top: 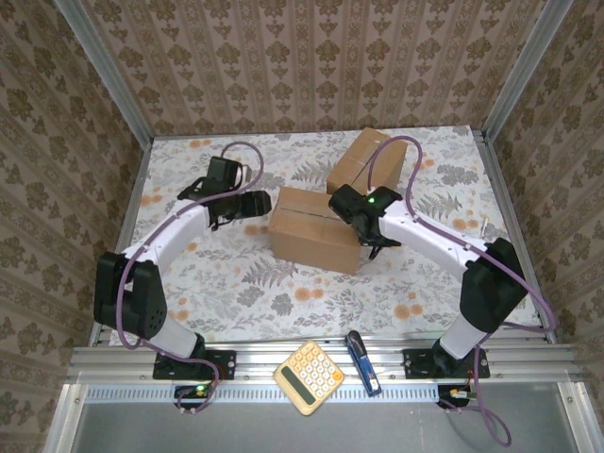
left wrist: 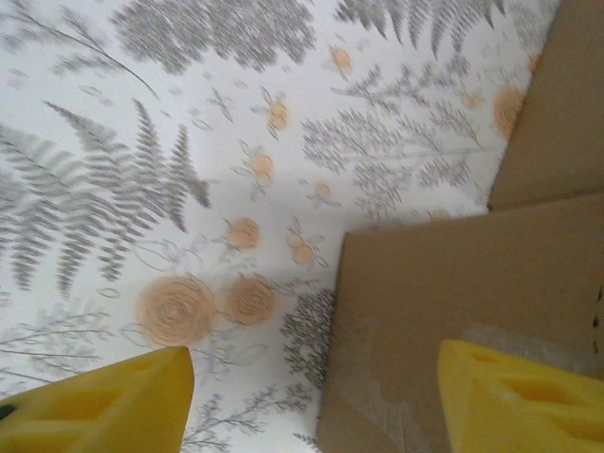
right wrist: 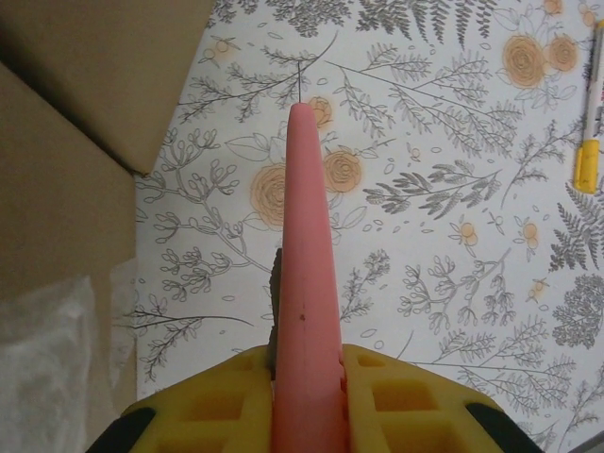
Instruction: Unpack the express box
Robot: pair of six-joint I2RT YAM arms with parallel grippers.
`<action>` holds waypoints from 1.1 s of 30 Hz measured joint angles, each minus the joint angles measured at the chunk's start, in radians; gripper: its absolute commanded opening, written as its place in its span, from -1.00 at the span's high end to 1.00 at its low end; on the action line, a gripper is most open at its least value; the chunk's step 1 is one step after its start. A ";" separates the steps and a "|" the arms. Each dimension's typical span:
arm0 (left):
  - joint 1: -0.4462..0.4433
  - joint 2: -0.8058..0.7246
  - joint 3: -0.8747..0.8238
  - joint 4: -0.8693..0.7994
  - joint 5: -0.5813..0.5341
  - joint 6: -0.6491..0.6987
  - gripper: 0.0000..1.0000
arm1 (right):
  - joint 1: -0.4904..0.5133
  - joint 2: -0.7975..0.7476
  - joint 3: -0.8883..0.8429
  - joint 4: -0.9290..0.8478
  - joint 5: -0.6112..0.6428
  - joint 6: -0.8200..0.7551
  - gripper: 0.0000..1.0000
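A taped brown express box (top: 316,231) lies mid-table, and its corner with clear tape shows in the left wrist view (left wrist: 453,283). My left gripper (top: 260,203) hovers at the box's left side, open; its yellow fingers (left wrist: 104,401) stand wide apart over the box's edge and the cloth, gripping nothing. My right gripper (top: 363,231) is at the box's right end, shut on a pink pointed tool (right wrist: 307,264) that juts forward over the tablecloth. A dark serrated edge shows beside the tool's left side. The box's side (right wrist: 57,217) fills the left of the right wrist view.
A second cardboard box (top: 366,160) sits behind the first, nearly touching it. A yellow calculator (top: 309,377) and a blue tool (top: 362,361) rest on the front rail. A marker (right wrist: 590,123) lies on the cloth to the right. Patterned walls enclose the table.
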 measured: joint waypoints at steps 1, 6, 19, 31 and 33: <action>0.006 -0.001 0.018 -0.011 -0.019 0.003 -0.47 | -0.004 -0.018 -0.006 -0.001 0.000 0.000 1.00; 0.027 -0.052 0.069 -0.066 -0.102 0.008 -0.61 | -0.016 -0.155 -0.039 -0.027 0.007 -0.005 1.00; -0.196 -0.264 0.163 -0.031 0.183 0.020 -0.64 | -0.020 -0.849 -0.124 0.204 -0.169 -0.271 1.00; -0.357 -0.262 0.072 0.360 0.500 -0.035 -0.92 | -0.020 -0.971 -0.422 0.823 -0.556 -0.304 1.00; -0.370 -0.262 0.055 0.417 0.528 -0.051 -0.92 | -0.020 -0.972 -0.453 0.912 -0.594 -0.283 1.00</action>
